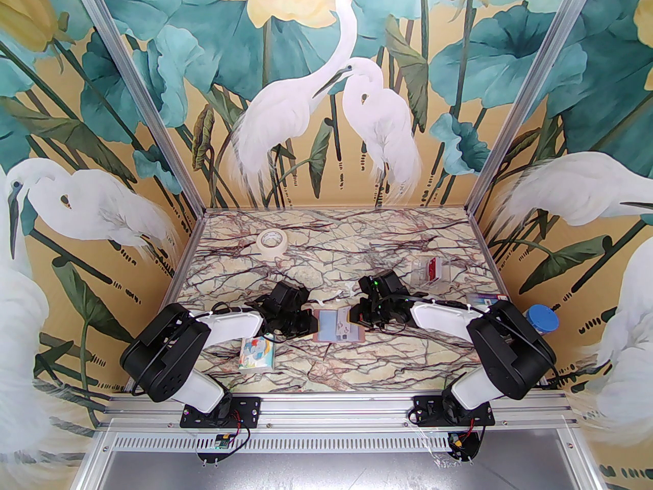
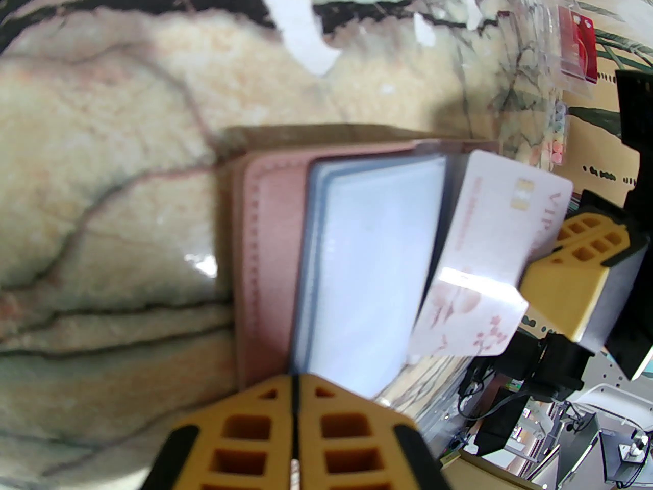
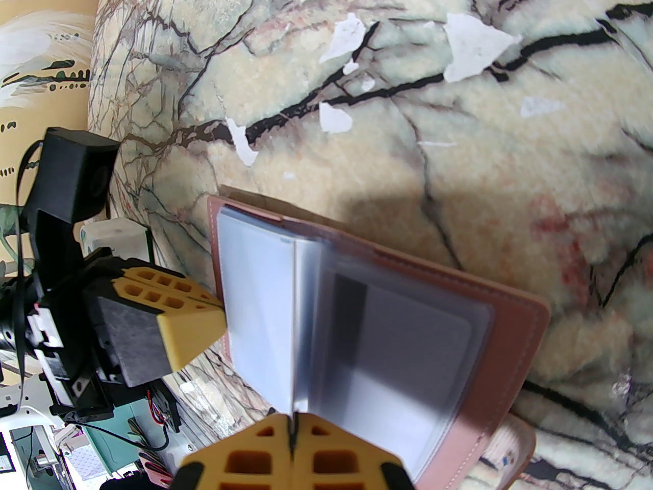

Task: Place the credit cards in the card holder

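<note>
Evidently we hold the credit card (image 2: 490,243), which we judge stiff and slick, clamped by its edge in our right gripper (image 3: 292,442). Our left gripper (image 2: 294,416), closed, seems to pin the softer card holder (image 1: 339,326) open mid-table (image 1: 408,355).

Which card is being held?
The white blossom-printed card, pinched by the right fingers at the pink wallet; the red card sits in a clear box.
</note>
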Controlling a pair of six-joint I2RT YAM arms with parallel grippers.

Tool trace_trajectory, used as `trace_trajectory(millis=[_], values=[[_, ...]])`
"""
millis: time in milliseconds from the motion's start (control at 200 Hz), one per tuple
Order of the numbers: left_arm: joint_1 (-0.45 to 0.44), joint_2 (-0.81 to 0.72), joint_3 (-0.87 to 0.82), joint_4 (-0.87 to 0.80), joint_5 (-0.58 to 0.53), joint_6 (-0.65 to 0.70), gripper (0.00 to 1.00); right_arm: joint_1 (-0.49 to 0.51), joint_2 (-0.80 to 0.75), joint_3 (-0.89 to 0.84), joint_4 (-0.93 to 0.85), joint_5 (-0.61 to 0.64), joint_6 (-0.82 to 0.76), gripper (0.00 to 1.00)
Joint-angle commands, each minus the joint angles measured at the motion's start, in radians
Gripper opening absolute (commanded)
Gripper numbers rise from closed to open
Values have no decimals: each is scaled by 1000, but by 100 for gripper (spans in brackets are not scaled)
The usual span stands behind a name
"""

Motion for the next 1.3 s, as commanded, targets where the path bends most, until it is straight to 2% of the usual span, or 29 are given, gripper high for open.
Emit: trace_trajectory(millis=[0, 200, 1295], values=[[-10, 18, 17, -4, -26, 6, 5, 5, 8, 18, 7, 24, 10, 0], [-9, 24, 17, -13, -33, 8, 0, 2, 0, 19, 4, 37, 12, 0], [-10, 31, 32, -40, -38, 17, 0, 10, 3, 2, 3, 16, 14, 0]])
